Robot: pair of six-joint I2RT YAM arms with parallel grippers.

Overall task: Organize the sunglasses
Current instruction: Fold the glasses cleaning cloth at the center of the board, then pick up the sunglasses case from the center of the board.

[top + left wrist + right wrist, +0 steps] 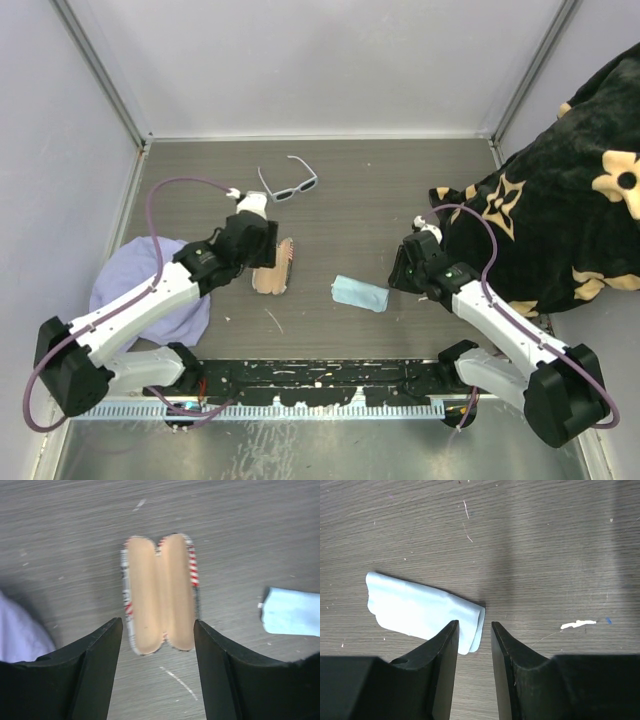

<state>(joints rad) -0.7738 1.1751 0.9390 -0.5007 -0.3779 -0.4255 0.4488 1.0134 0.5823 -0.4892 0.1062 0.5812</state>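
The sunglasses (pixel 288 184) lie crosswise just beyond the empty, spread left gripper (pixel 158 627), while the right gripper (pixel 472 630), also parted, sits farther off.

Overhead view covers the whole table (pixel 400 180) — both close, downward wrist views share the blue cloth (pixel 420 612)

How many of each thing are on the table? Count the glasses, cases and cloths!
sunglasses: 1
case: 1
light blue cloth: 1
purple cloth: 1
black flowery blanket: 1
Total: 5
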